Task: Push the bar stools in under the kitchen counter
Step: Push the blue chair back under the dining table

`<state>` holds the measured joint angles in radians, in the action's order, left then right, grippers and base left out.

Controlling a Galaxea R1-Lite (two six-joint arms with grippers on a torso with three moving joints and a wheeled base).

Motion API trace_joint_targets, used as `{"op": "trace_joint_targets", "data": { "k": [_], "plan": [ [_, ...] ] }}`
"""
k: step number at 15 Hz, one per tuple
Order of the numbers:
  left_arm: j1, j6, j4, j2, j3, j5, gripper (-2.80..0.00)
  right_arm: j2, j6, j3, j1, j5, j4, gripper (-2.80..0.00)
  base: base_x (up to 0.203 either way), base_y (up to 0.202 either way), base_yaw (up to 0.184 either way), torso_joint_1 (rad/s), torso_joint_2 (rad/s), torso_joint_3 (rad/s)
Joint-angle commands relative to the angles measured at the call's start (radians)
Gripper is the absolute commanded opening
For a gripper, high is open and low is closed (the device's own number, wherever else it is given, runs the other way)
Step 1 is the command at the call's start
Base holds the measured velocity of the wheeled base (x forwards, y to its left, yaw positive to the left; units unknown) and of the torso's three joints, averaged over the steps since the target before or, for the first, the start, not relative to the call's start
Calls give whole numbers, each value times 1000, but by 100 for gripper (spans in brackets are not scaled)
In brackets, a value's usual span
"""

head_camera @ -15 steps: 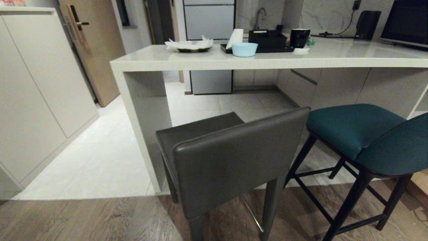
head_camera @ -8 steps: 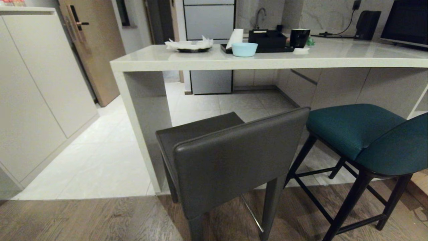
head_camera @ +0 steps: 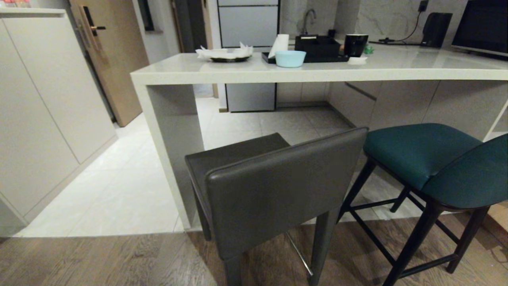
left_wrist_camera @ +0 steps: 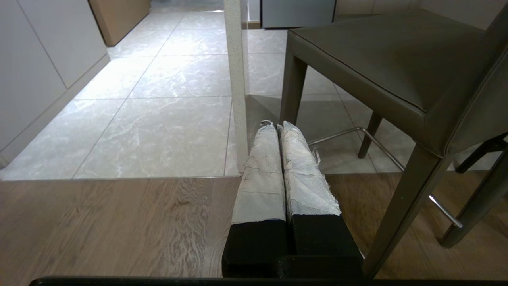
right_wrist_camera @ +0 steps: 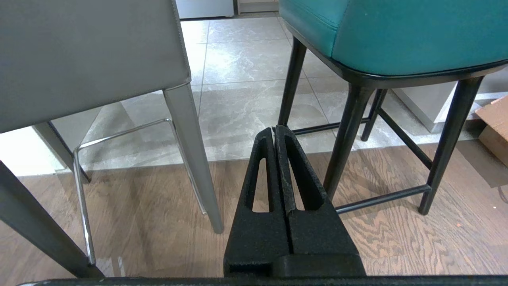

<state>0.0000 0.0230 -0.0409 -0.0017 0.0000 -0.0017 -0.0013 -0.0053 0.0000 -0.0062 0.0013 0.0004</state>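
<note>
Kitchen floor switches from tile to wood right where both stools sit, still out from the desk (head_camera: 317, 73). Grey stool (head_camera: 278, 186) is angled by the side panel; teal stool (head_camera: 428, 159) beside it. Left hand (left_wrist_camera: 278, 126) and right hand (right_wrist_camera: 274, 129) are both clenched, empty, hanging low. Pushing the grey one crooked could jam it into that panel, I think. Only the wrist views show the hands.

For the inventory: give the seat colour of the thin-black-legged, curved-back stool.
Teal, on the curved-back stool; clearest in the head view.
</note>
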Motion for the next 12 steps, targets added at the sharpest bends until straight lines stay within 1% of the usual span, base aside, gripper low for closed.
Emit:
{"op": "trace_joint_targets", "data": {
  "k": [1,10,12],
  "plan": [
    [0,0,-2,0,18,0,-280,1,-1,0,0,0,0,-280,0,0,0,0,0,0],
    [0,0,-1,0,18,0,-280,1,-1,0,0,0,0,-280,0,0,0,0,0,0],
    [0,-2,-1,0,18,0,-280,1,-1,0,0,0,0,-280,2,-99,-3,5,3,2]
  ]
}}
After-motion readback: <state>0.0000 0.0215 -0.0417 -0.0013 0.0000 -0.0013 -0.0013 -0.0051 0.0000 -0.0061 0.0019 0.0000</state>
